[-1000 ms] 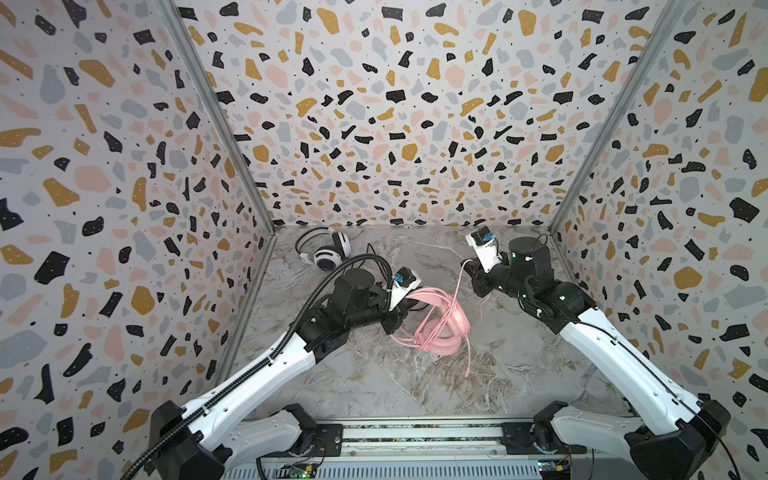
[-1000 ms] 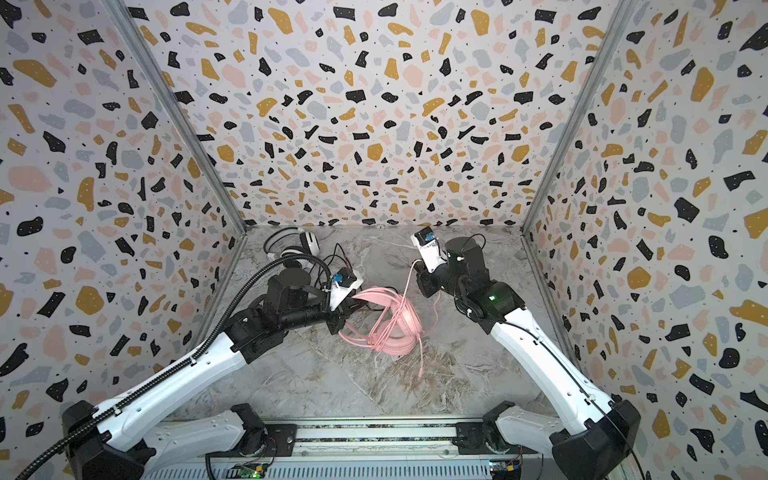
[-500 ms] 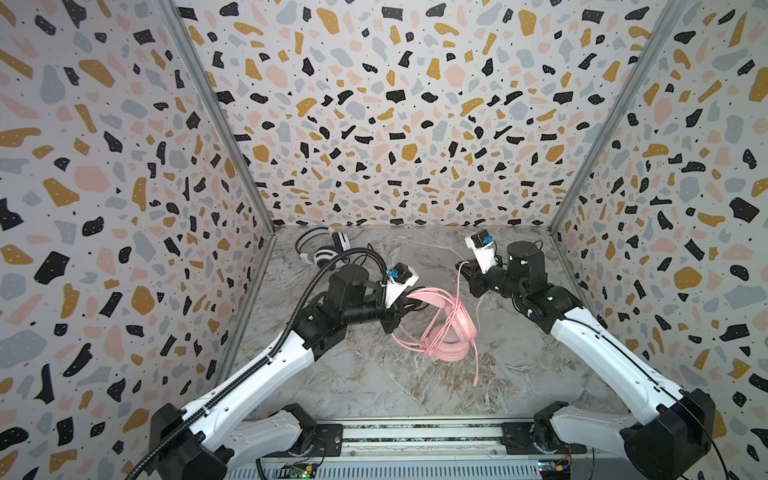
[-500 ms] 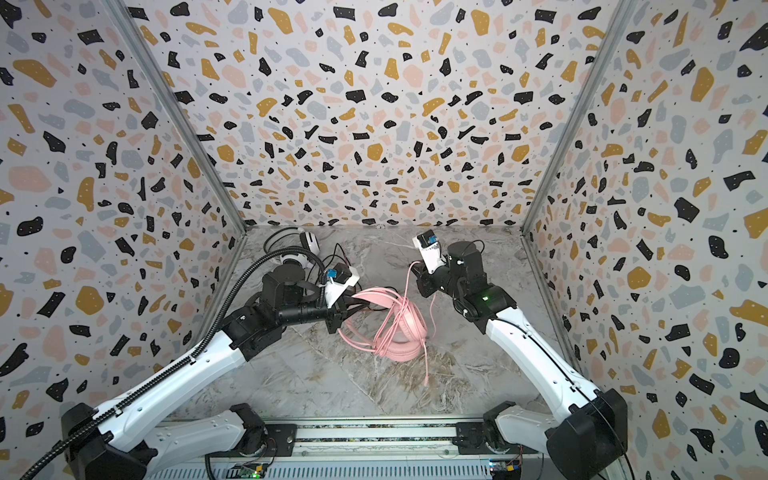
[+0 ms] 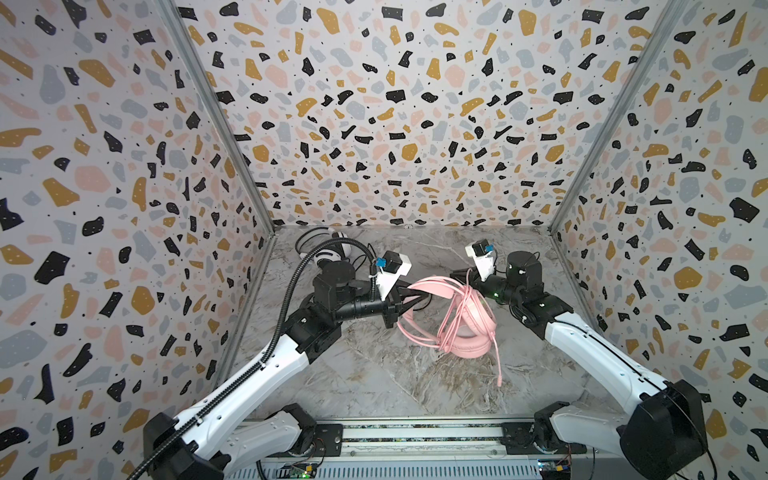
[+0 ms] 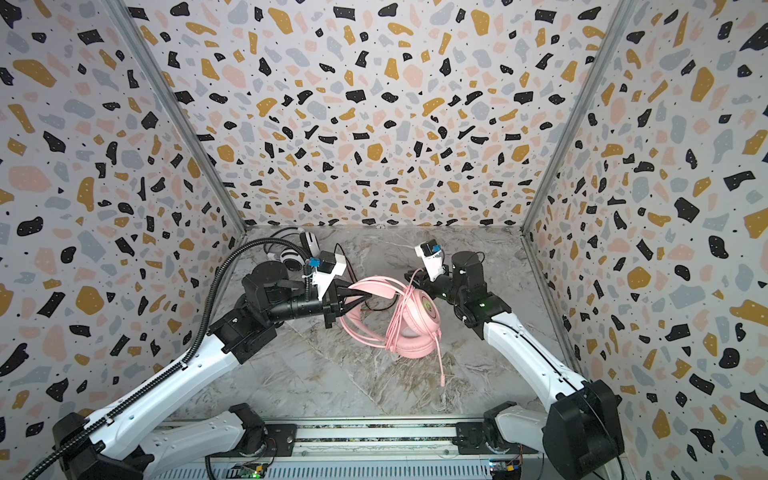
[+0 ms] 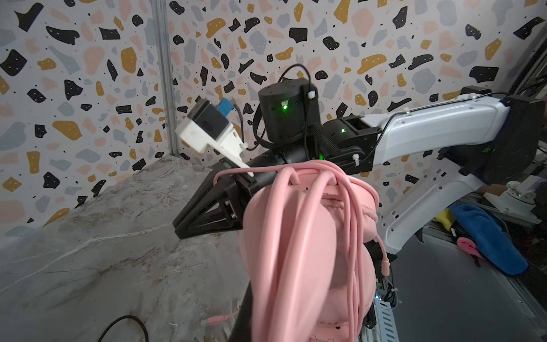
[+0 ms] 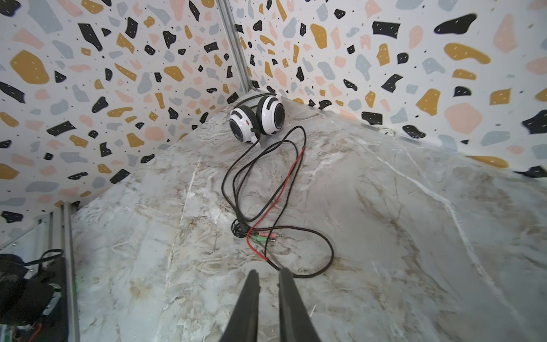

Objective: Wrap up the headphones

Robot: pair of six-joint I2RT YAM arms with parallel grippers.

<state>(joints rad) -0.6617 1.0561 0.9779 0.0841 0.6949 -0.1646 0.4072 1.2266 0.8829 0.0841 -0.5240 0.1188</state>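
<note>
Grey marbled tabletop (image 5: pixel 374 374); terrazzo-patterned walls (image 5: pixel 395 124); blue cloth (image 7: pixel 487 237)

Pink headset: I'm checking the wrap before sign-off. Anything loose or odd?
Yes. The pink headset has its pink cable looped around it, but the plug end trails loose toward the table. In the far corner, the white headset has its black cable sprawled unwrapped.

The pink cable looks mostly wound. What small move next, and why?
Probably the right gripper, jaws slightly apart and empty, should go for the loose cable tail trailing from the pink headset, which the left gripper holds by its headband, to wind it on.
</note>
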